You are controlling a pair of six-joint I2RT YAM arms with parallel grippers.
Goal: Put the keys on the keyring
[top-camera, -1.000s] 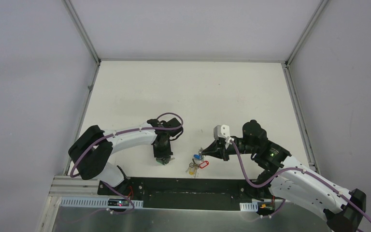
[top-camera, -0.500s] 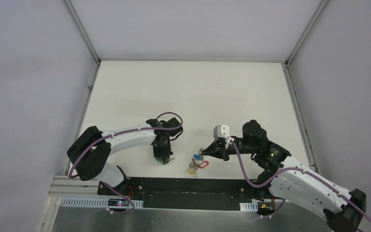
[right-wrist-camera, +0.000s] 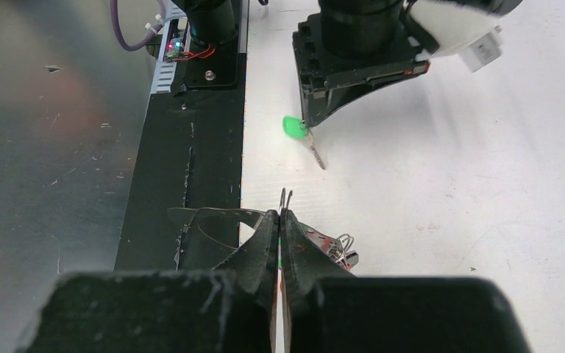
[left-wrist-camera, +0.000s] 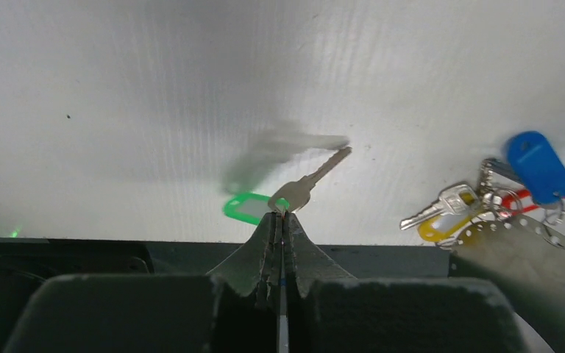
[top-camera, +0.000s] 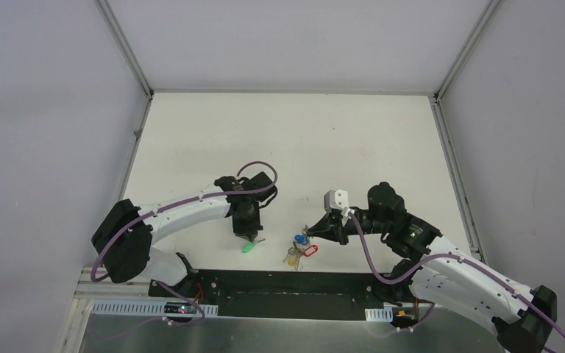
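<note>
My left gripper (top-camera: 249, 237) is shut on the head end of the key with the green tag (top-camera: 247, 248) and holds it just above the table. In the left wrist view the tips (left-wrist-camera: 280, 214) pinch it, with the green tag (left-wrist-camera: 246, 208) to the left and the key blade (left-wrist-camera: 316, 179) pointing up-right. My right gripper (top-camera: 311, 231) is shut on the keyring (right-wrist-camera: 285, 197), whose thin wire ends stick out past its tips (right-wrist-camera: 279, 213). The blue-tagged key (top-camera: 301, 238) hangs on the keyring beside the red and yellow tags.
The red-tagged key (top-camera: 310, 250) and yellow-tagged key (top-camera: 291, 256) lie in the bunch near the table's front edge. The black base rail (top-camera: 265, 283) runs just below. From the right wrist, my left gripper (right-wrist-camera: 307, 125) is straight ahead.
My left gripper has risen and drawn back slightly with the key, so the green tag now shows below it. The right gripper and the keyring have barely moved.
</note>
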